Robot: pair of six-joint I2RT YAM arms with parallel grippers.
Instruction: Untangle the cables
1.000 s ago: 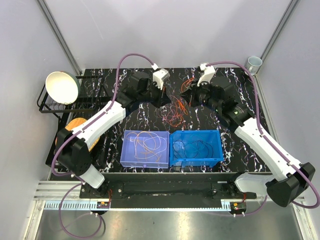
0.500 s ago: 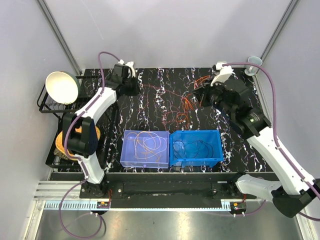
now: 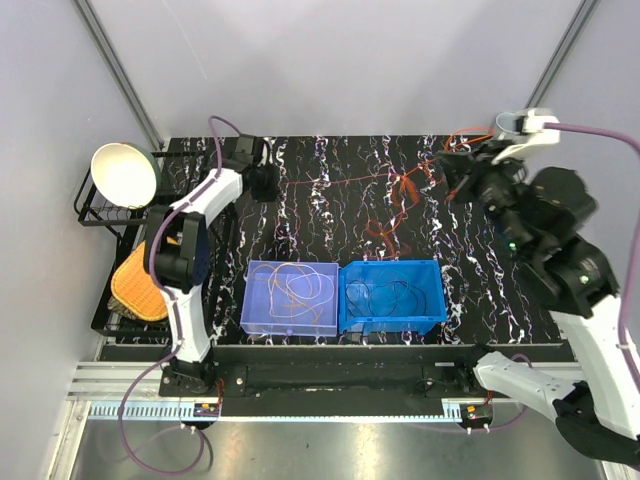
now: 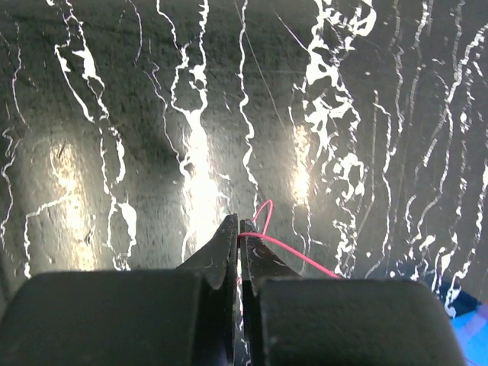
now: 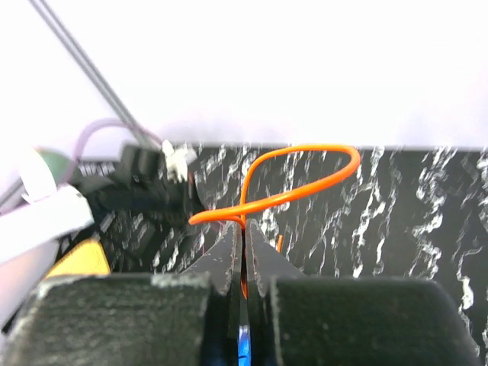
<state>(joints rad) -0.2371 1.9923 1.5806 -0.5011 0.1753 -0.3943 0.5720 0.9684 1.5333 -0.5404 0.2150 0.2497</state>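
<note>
A tangle of orange and red cables [image 3: 395,200] is stretched across the black marbled table between my two grippers. My left gripper [image 3: 268,183] is at the far left, shut on a thin red cable [image 4: 286,250] that runs right toward the tangle. My right gripper [image 3: 455,172] is raised at the far right, shut on an orange cable [image 5: 293,187] that loops above its fingertips. More loose cables lie in the pale blue bin [image 3: 250,290] and the blue bin [image 3: 435,290].
A black dish rack [image 3: 95,205] with a white bowl [image 3: 125,173] stands at the far left, an orange cloth [image 3: 135,285] in front of it. A cup [image 3: 510,120] stands at the far right corner. The two bins sit at the near edge.
The grippers have pulled apart: the left went to the far left, the right rose up and right. The tangle has stretched out into a line and shifted right.
</note>
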